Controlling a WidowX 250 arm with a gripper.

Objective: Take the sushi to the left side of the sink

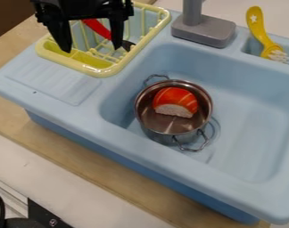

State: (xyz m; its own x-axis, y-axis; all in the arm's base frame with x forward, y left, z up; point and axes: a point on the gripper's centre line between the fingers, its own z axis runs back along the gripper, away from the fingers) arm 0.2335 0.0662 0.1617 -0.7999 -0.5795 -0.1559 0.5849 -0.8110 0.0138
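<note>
The black two-finger gripper (91, 48) comes in from the top edge at eleven o'clock, hanging over the pale yellow plastic dish rack (93, 71). Its body is cut off by the edge of the view, and both fingers point down, roughly upright, side by side across the view. They stand wide apart with nothing gripped between them; one tip is towards the rack's nine o'clock side, the other towards its three o'clock side. I cannot tell whether either tip touches the rack. A curved red piece (97, 27) in the rack shows between the fingers.

The toy sushi (175, 100), an orange-red dome with pale stripes and a white, grainy base, sits inside the round silver metal pot (162, 124), well apart from the gripper. Its white face is towards six o'clock. The pot stands in the light blue plastic sink (248, 116), towards the basin's nine o'clock side, with wire handles at its eleven and five o'clock.

The grey faucet (203, 30) rises near one o'clock, and a yellow brush with white bristles (258, 24) leans in a small recess between one and two o'clock.
</note>
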